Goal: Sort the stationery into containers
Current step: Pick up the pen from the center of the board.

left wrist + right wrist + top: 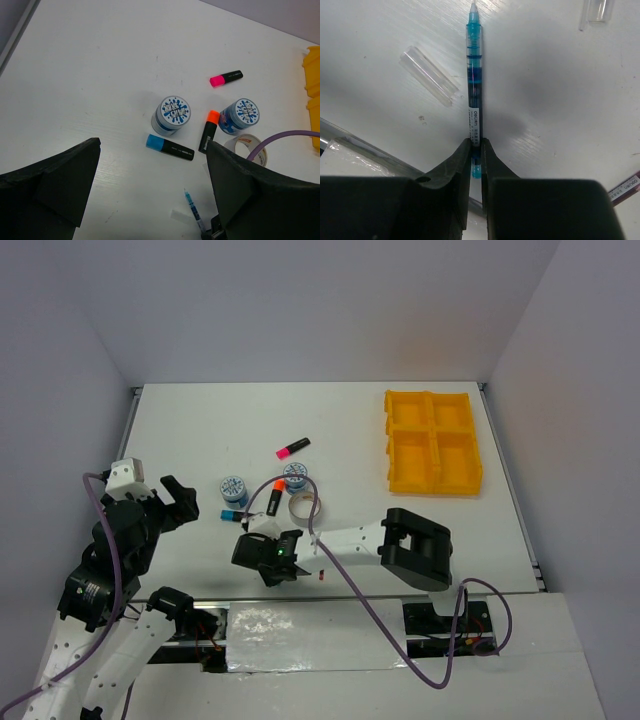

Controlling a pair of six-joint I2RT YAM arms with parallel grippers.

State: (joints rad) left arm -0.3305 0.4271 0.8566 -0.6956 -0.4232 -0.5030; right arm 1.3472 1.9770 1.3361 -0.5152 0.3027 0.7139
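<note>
On the left, the left gripper (183,502) is hovering, fingers spread wide, holding nothing. Ahead of it the blue-capped highlighter (169,147) is lying just beside one tub (171,114). The orange-capped highlighter (209,131) is sitting between that tub and the second tub (240,115), and the silver tape ring (251,148) is near. In the centre, the right gripper (476,145) is pinching the blue pen (474,85) by its tail, with a clear cap (429,75) lying beside the pen. At far right, the yellow tray (431,430) is sitting well apart.
</note>
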